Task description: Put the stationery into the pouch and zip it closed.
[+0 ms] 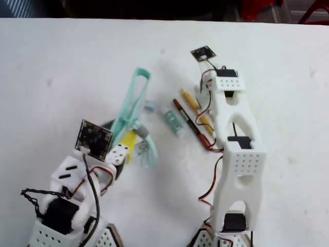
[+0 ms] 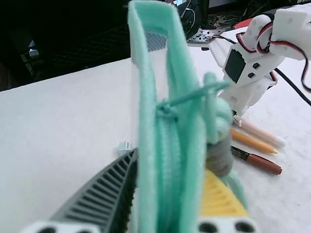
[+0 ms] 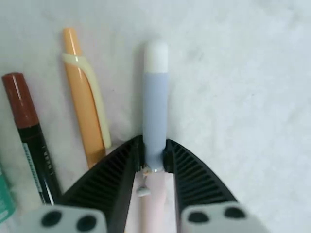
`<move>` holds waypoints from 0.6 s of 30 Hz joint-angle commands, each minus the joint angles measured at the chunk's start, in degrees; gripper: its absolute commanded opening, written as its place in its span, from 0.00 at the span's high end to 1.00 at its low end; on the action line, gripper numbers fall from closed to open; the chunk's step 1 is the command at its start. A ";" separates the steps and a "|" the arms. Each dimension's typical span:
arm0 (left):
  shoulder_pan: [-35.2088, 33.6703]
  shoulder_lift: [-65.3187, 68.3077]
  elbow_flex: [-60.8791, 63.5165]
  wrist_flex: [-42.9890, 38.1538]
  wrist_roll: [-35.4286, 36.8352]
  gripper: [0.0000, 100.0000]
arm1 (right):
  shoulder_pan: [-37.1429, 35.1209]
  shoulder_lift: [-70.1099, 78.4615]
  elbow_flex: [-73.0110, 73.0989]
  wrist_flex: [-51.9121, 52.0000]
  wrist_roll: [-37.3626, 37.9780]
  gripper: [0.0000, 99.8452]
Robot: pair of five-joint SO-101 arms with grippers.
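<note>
Item 1: pouch (image 1: 131, 105), mint green mesh. It is nipped edge-on between the jaws of the left claw (image 1: 126, 140), which are closed on it, and it stretches away from the claw over the table. The left wrist view shows its zip pull and cord.

Item 2: pale pen (image 3: 155, 104), blue-grey barrel with a white cap. The right claw (image 3: 154, 145) is closed narrowly on its barrel, and the cap points away from the claw. In the high view the right arm covers this pen.

Item 3: orange pen (image 3: 83, 116), just beside the right claw, lying parallel to the pale pen.

Item 4: dark red marker (image 3: 26, 131), next beyond the orange pen.

Item 5: small green block (image 1: 174, 122), between the two claws.

Surface: white table (image 1: 61, 62). Room: dark beyond the table's far edge. The left wrist view shows cables and clutter there.
</note>
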 commanded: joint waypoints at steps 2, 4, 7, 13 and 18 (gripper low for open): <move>0.66 -0.31 0.09 1.23 -0.09 0.81 | -0.66 0.31 -0.62 -0.57 0.53 0.98; 0.48 -0.31 0.09 1.23 -0.09 0.81 | -0.66 0.31 -0.62 -0.57 0.53 0.98; -1.63 -0.31 0.09 1.23 -0.09 0.81 | 0.22 0.31 -0.70 -0.57 0.18 0.98; -2.77 -0.31 0.09 1.23 -0.09 0.81 | 1.98 -0.40 -0.88 -1.36 -4.48 0.98; -2.77 -0.31 0.09 1.85 -0.09 0.81 | 4.44 -1.98 -0.44 -2.51 -9.14 0.98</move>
